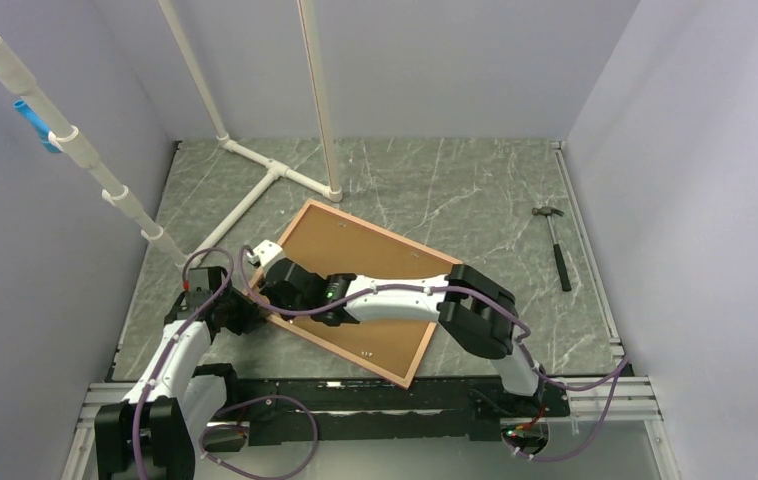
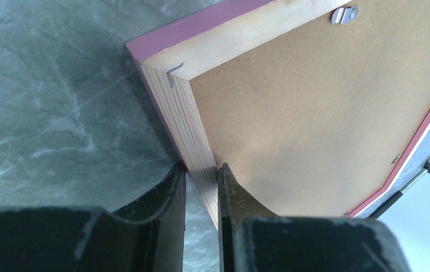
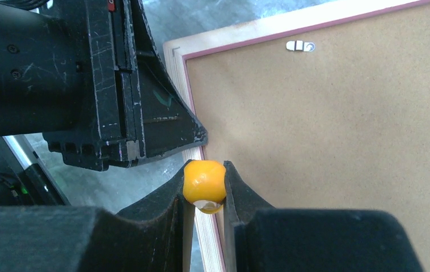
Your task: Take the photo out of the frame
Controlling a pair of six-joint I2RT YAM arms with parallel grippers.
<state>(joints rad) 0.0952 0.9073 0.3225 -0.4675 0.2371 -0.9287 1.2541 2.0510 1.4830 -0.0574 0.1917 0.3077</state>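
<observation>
The frame (image 1: 387, 234) lies face down on the marble table, pale wood edges up. The brown backing board (image 1: 375, 275) fills it; the photo's printed side is hidden. My left gripper (image 1: 247, 312) is shut on the frame's left wooden edge (image 2: 174, 110), one finger outside and one on the board (image 2: 315, 113). My right gripper (image 1: 273, 288) hovers over the same edge, just beside the left one. It is shut on a small orange ball-shaped piece (image 3: 204, 180). A metal turn clip (image 3: 300, 45) sits on the board near the frame's far edge (image 3: 230, 31).
A white pipe stand (image 1: 275, 175) rises behind the frame's far corner. A hammer (image 1: 558, 248) lies at the right of the table. Grey walls close in on both sides. The left gripper's body (image 3: 139, 113) fills the right wrist view's upper left.
</observation>
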